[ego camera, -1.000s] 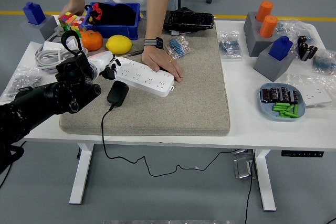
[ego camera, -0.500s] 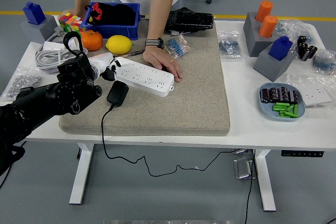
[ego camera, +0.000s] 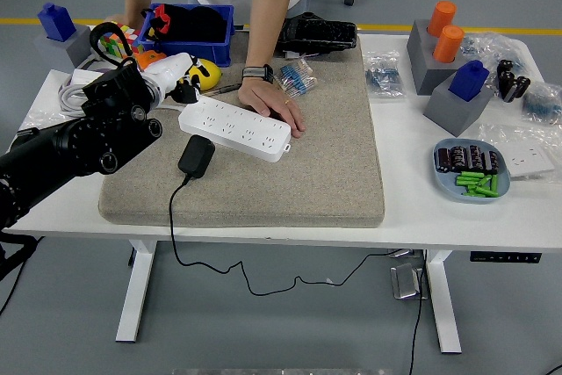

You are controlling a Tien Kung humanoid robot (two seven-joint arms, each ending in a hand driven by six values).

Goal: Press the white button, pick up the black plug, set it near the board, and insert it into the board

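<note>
Left robot hand: white, at the end of the black left arm that comes in from the surface's left edge; it hovers above the left end of the board. The fingers look loosely curled and clamp nothing.
Right robot hand: not visible.
Board: a white power strip lying slantwise on the grey mat, its left end toward the far-left corner, its right end under the person's hand.
White button: cannot be made out on the board.
Black plug: lies flat on the mat just beside the board's near long side, close to its left end, touching nobody. Its black cable runs off the surface's near edge and hangs below.
Person's hand: rests palm down on the mat, pressing on the board's right end; a dark watch sits on the wrist. The other hand rests at the far-left corner, by the colourful cube.
Lemon: partly hidden behind the left robot hand.
Blue bin: at the far edge, holding a black pouch.
Surface: white; a blue plate of green and dark small parts lies near the right edge, with grey blocks carrying orange and blue pieces toward the far-right corner.
</note>
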